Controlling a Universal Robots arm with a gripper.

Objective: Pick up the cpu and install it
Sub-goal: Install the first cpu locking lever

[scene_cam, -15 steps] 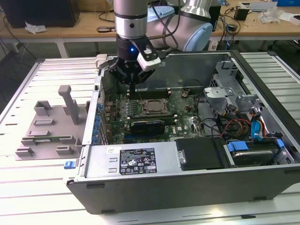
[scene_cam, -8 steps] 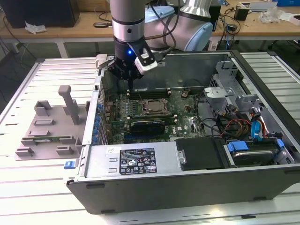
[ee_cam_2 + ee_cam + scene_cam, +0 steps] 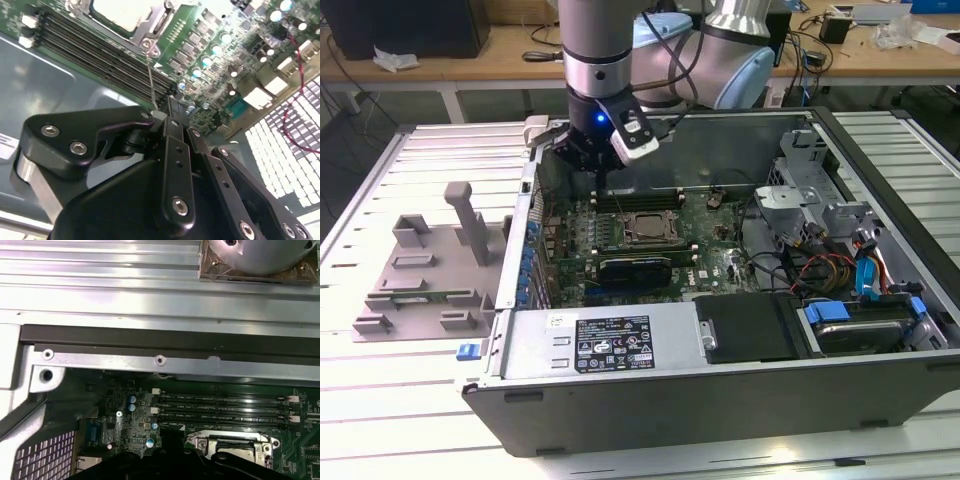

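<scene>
Black gripper (image 3: 599, 182) hung over long dark memory slots (image 3: 642, 200), beside small square silver-topped cpu (image 3: 648, 228) lying in metal-framed socket (image 3: 672, 237); gripper was shut; whether it held anything could not be told.

Even room light is whitening the slatted table (image 3: 380, 400) toward nine o'clock in the exterior view, while the computer case (image 3: 720, 390) is shading its own interior (a small blue lamp (image 3: 601, 120) is glowing near twelve o'clock). In the second wrist view the cpu (image 3: 125, 12) is glaring white. In the first wrist view a bright band is washing across the table's slats.
</scene>
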